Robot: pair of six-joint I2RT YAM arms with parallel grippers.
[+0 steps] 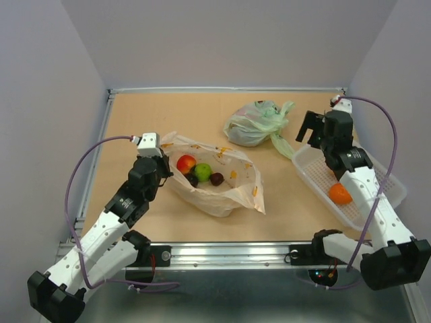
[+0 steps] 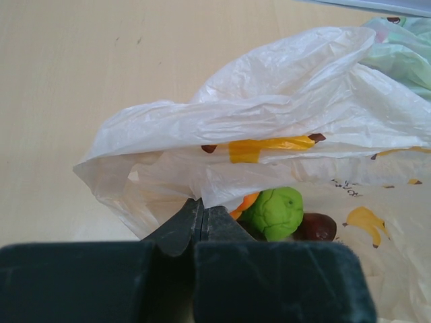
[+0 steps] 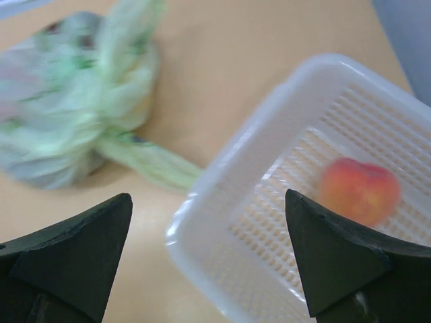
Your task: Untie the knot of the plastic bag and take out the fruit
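Left gripper (image 2: 200, 214): we see its jaws brought fully together on the near rim of the plastic bag (image 1: 229, 195), a fold of the thin film caught between them at the bag's left edge. The bag lies on the surface (image 1: 168, 114) in front of the left arm, in the middle of the workspace, with its mouth spread wide. We find no knot anywhere on it and judge the untying step complete.

Inside the open mouth we count a red-and-yellow fruit (image 1: 186, 163), a green fruit (image 1: 203, 171) and two dark fruits (image 1: 217, 179), lying close together near the pinched rim. The left wrist view confirms the green fruit and one dark fruit under the raised upper lip of the bag.

Right gripper (image 3: 209, 202): its jaws stand wide apart and hold nothing. It hangs above the far left corner of the white basket (image 3: 249, 134), which sits on the right side of the surface. Two fruits lie in the basket, so we take the removal step to be begun but unfinished.

By our reading, four fruits are left to lift out, while the left gripper holds the mouth open for access. The pale green bag (image 1: 254, 124), tied at its tail, lies beyond the basket's corner, apart from the plastic bag.
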